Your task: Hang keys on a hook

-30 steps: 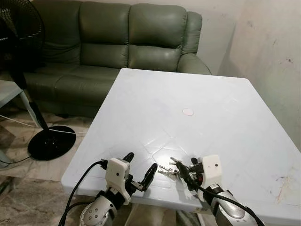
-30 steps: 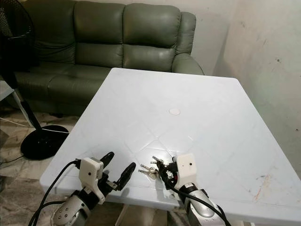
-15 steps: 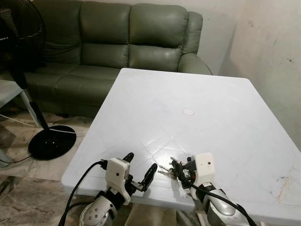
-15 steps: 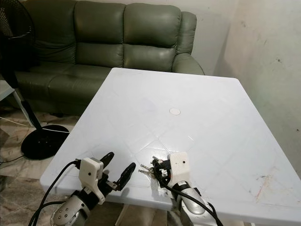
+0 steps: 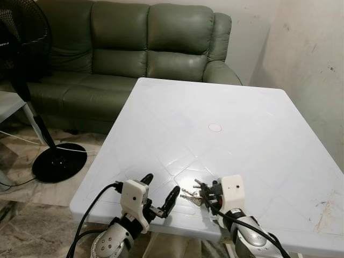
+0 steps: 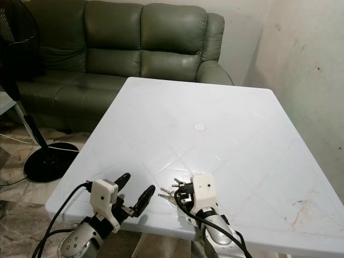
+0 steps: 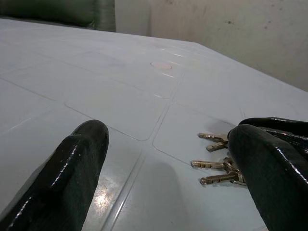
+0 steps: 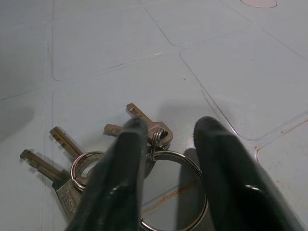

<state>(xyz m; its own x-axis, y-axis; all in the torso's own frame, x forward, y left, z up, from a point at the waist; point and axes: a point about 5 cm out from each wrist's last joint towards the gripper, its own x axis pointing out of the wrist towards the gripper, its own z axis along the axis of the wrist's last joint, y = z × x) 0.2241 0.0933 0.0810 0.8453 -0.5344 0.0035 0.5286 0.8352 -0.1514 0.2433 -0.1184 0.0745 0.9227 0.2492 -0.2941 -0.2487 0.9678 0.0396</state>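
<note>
White table (image 5: 252, 123): right hand (image 8: 168, 159) straddles keys (image 8: 96, 159), fingers apart; left hand (image 5: 160, 192) spread, hovering beside.

- The place looks like a living room in a home.
- A green leather sofa (image 5: 134, 48) with three padded back cushions stands against the far wall.
- A black pedestal fan (image 5: 24, 80) stands on the floor at the left, its round base beside the sofa.
- A white plastic table (image 5: 226, 102) sits in front of the sofa.
- The floor (image 5: 16, 209) is marbled tile, and the plastered wall (image 5: 312, 59) on the right is stained and scuffed.
</note>
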